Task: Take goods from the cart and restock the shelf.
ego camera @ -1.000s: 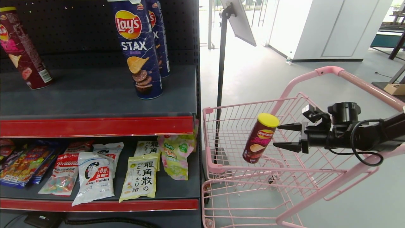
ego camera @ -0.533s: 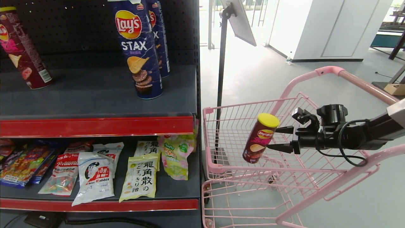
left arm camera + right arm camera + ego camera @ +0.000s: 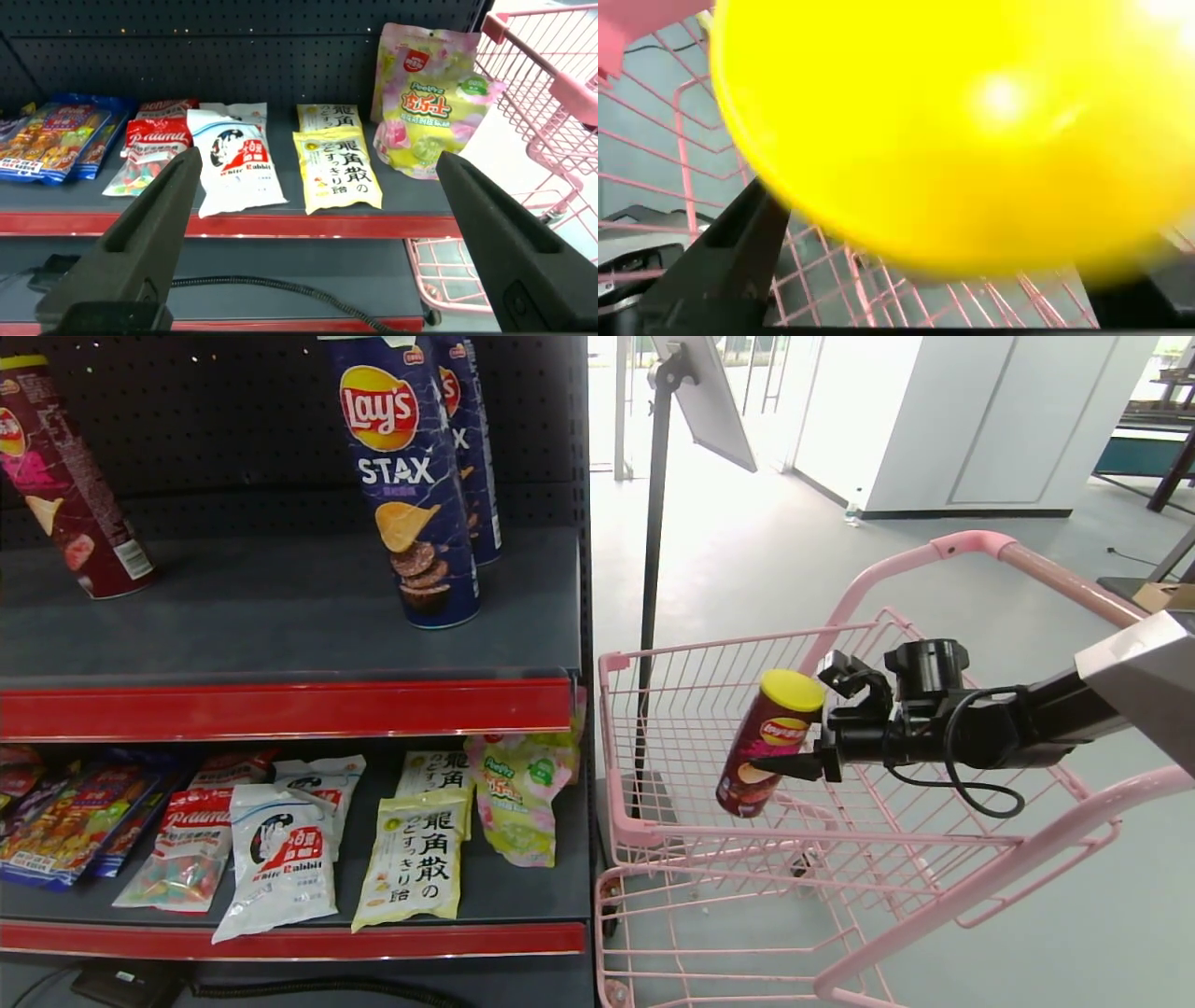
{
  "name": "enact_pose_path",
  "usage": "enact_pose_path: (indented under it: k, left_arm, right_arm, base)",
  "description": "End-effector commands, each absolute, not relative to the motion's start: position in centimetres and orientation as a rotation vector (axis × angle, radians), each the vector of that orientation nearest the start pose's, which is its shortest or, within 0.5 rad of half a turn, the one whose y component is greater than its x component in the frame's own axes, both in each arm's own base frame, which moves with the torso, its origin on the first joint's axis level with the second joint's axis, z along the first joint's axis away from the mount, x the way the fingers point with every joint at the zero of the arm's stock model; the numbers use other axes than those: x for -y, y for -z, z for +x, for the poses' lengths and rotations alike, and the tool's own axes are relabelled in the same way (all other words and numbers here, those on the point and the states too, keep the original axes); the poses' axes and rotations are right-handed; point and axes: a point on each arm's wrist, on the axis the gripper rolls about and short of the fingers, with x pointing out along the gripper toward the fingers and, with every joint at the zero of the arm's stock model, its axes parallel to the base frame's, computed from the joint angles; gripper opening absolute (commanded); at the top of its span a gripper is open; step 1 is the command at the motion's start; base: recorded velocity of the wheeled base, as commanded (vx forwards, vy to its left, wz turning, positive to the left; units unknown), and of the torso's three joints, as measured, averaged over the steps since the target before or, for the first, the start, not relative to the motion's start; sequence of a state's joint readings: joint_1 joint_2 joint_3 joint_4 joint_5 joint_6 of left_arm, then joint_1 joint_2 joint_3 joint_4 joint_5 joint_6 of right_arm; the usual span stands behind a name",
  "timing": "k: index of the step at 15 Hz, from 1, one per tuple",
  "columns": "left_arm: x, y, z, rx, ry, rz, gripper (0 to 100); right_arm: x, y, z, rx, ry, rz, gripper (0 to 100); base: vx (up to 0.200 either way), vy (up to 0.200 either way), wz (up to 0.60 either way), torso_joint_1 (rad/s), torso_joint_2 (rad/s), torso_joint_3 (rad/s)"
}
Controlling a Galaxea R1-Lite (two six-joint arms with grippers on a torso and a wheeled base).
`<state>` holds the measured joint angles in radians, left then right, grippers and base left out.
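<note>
Your right claw (image 3: 780, 742) had slid forward to straddle the chip can (image 3: 773, 733) | fingers apart, not yet clamped | can leaned lid-up inside the pink cart (image 3: 700, 649) | step: pick-up | next, likely: close, lift clear, carry to the shelf (image 3: 280, 607) | left claw (image 3: 320, 159) spread wide.
</note>
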<state>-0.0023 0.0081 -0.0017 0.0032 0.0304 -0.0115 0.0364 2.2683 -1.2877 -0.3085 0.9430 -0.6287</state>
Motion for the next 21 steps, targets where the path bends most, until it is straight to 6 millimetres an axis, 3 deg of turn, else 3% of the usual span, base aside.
enact_pose_path:
  k: [1, 6, 7, 12, 18, 21]
  left_arm:
    - [-0.1, -7.6, -2.2, -0.009, -0.029, -0.012, 100]
    - [-0.1, -7.6, -2.2, -0.011, -0.029, -0.012, 100]
    - [-0.1, -7.6, -2.2, -0.009, -0.029, -0.012, 100]
    - [-0.1, -7.6, -2.2, -0.009, -0.028, -0.012, 100]
    - [-0.1, -7.6, -2.2, -0.009, -0.029, -0.012, 100]
    - [-0.1, -7.6, -2.2, -0.009, -0.029, -0.012, 100]
  right_arm:
    - [-4.6, -6.6, 42.7, -0.303, -1.118, -0.258, 100]
    - [-7.5, -7.6, 42.8, -0.258, -1.194, -0.263, 100]
    - [-7.9, -7.6, 42.7, -0.257, -1.203, -0.265, 0]
    - [-9.2, -8.0, 42.3, -0.249, -1.231, -0.274, 0]
    - [-9.0, -10.6, 41.6, -0.198, -1.220, -0.305, 0]
    - [-8.0, -14.8, 39.9, -0.115, -1.189, -0.346, 0]
  base:
    - [0.000, 0.000, 0.00, 0.000, 0.00, 0.000]
    - [0.000, 0.000, 0.00, 0.000, 0.00, 0.000]
    - [0.000, 0.000, 0.00, 0.000, 0.00, 0.000]
    - [0.000, 0.000, 0.00, 0.000, 0.00, 0.000]
    - [0.000, 0.000, 0.00, 0.000, 0.00, 0.000]
    - [0.000, 0.000, 0.00, 0.000, 0.00, 0.000]
